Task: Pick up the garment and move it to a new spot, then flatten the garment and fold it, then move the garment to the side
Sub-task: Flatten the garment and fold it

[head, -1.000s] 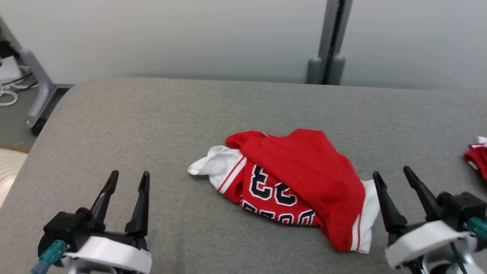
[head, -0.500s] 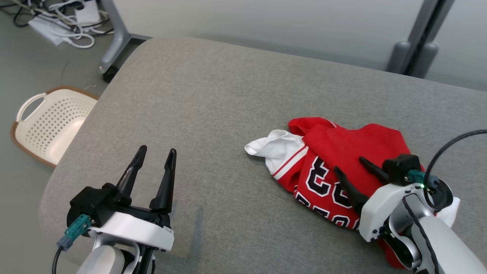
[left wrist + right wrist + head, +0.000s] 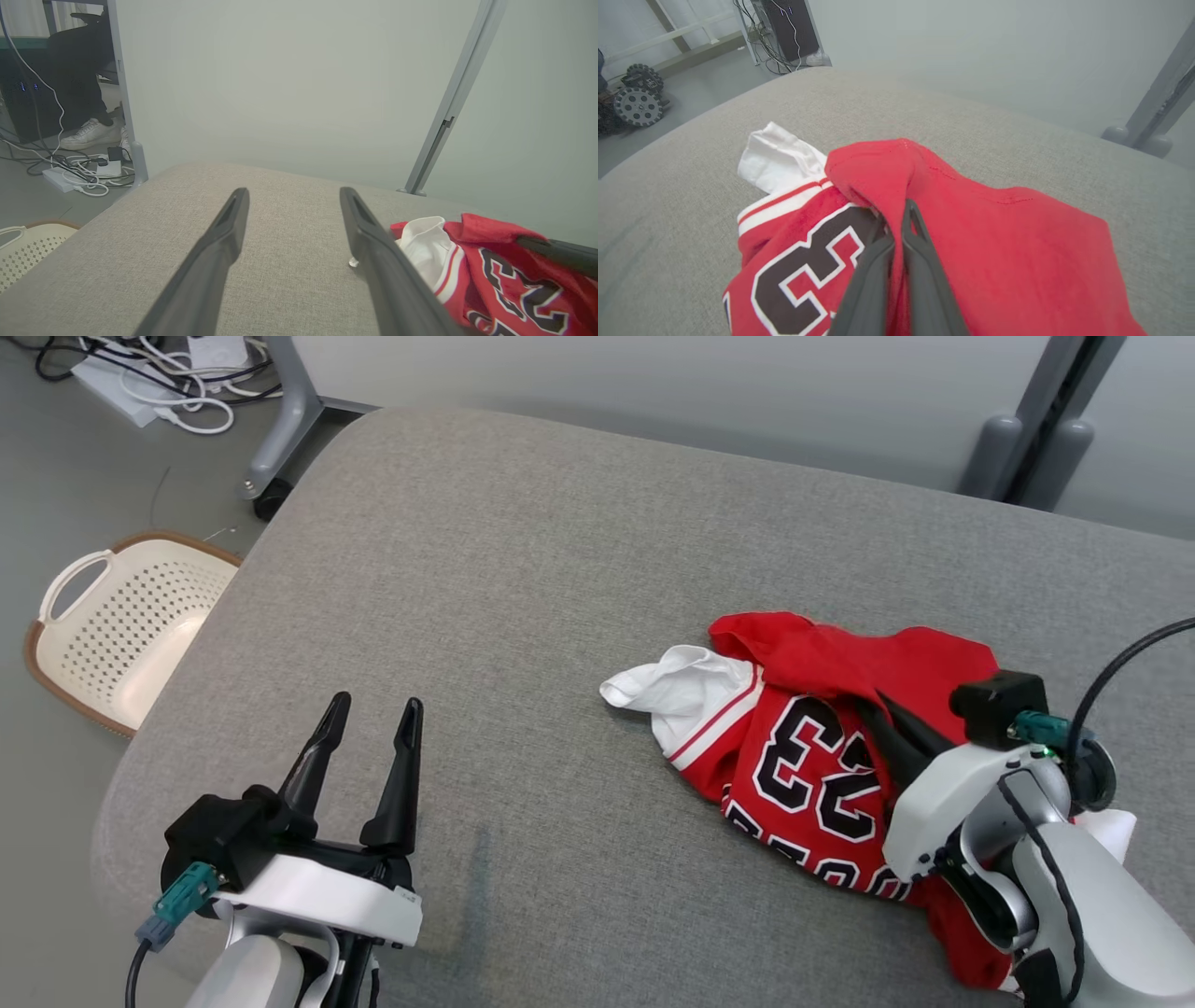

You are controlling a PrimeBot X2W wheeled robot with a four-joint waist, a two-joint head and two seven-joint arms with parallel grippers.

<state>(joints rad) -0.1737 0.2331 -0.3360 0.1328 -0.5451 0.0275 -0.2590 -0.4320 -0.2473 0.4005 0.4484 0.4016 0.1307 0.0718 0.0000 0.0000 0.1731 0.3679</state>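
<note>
Pinching a red fold of the garment (image 3: 812, 775) at four o'clock, the right hand (image 3: 896, 214), earlier spread, is now closed; the left hand (image 3: 372, 709) at seven o'clock stays open.

Head view looks down from above; both wrist views skim low, sharing the garment (image 3: 822, 658).

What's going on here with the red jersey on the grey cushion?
The robot is at the pick-up step. Its right gripper is shut on a raised fold of the crumpled red jersey. Most of the jersey lies on the grey padded surface, so it is not yet lifted clear. The left gripper is open, off to the jersey's left, holding nothing. A pale perforated basket sits on the floor beside the surface. Flattening and folding are not yet done.
</note>
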